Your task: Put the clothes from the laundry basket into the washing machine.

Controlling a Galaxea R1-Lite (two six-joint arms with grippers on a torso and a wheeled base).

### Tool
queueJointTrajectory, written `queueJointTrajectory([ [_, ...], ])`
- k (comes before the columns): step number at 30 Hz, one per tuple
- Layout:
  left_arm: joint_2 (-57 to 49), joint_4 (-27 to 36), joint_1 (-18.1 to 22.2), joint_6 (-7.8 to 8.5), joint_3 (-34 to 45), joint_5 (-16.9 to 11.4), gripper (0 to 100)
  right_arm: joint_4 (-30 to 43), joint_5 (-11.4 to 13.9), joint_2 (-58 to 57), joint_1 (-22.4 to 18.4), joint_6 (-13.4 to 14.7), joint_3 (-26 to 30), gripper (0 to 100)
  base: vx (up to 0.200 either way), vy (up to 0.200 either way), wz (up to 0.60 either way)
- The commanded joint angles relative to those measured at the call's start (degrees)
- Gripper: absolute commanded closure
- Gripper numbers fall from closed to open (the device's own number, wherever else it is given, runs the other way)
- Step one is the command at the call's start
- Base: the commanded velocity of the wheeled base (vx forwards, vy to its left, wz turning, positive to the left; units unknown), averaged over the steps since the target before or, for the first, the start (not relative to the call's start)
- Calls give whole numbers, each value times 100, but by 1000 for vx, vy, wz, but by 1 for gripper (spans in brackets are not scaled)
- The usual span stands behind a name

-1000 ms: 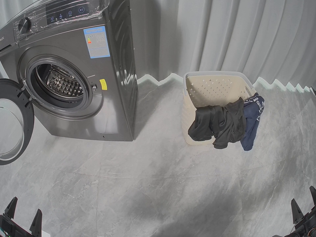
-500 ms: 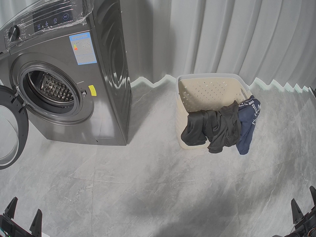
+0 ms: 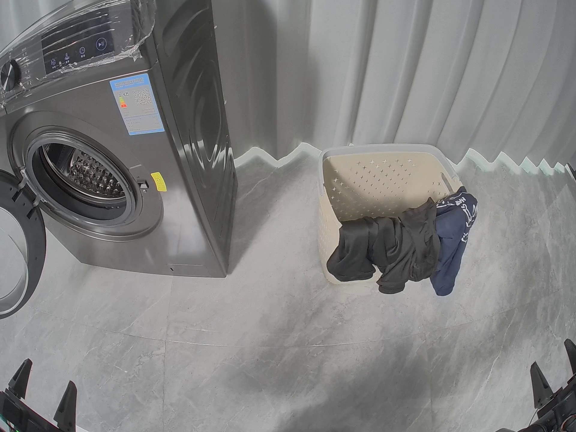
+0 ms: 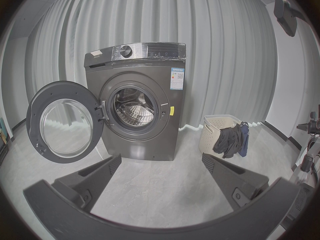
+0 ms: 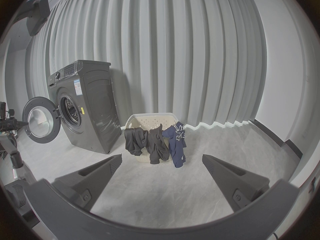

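**Two pincers spread wide, clothes far off on the basket**

Both pincers sit low at the near edge of the floor (image 3: pixel 270 331) in the head view. The left pincer (image 3: pixel 45 385) is at the left corner & the right pincer (image 3: pixel 552 358) is at the right corner. Each one has its 2 fingers held wide apart w/ nothing between them.

The laundry basket (image 3: pixel 384 149) is cream w/ little holes. It stands on the floor, right up by the grey curtain (image 3: pixel 420 61). The black clothes (image 3: pixel 390 244) hang over its near rim, partly in & partly out. The blue top (image 3: pixel 454 241) hangs over the right corner of the rim & touches the black clothes. It has white marks on it.

These clothes are well apart from both pincers, w/ lots of bare floor between. They are nearer the right pincer than the left one. From the right wrist, the basket & clothes sit straight ahead, beyond the spread fingers.

The washing machine (image 3: pixel 180 151) is dark grey & stands to the left of the basket, apart from it, w/ a strip of floor between. Its round door (image 3: pixel 18 253) is swung wide open to the left side. The shiny drum (image 3: pixel 90 172) shows through the round hole. From the left wrist, the open machine is straight ahead, far beyond the spread fingers.
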Motion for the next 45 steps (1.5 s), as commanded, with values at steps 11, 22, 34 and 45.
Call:
queueJointTrajectory([
  [11, -95, 0, 0, -15, 84, -7, 0, 8, 2, -90, 2, -2, 92, 0, 0, -200, 0],
  [22, -95, 0, 0, -6, 84, -7, 0, -1, 2, -90, 11, -2, 92, 0, 0, -164, 0],
  [34, -95, 0, -9, -15, 84, -7, 0, -1, 2, -90, 11, -2, 92, 0, 0, 0, 0],
  [45, -95, 0, 0, -15, 84, -7, 0, 8, 2, -90, 2, -2, 92, 0, 109, 0, 0],
])
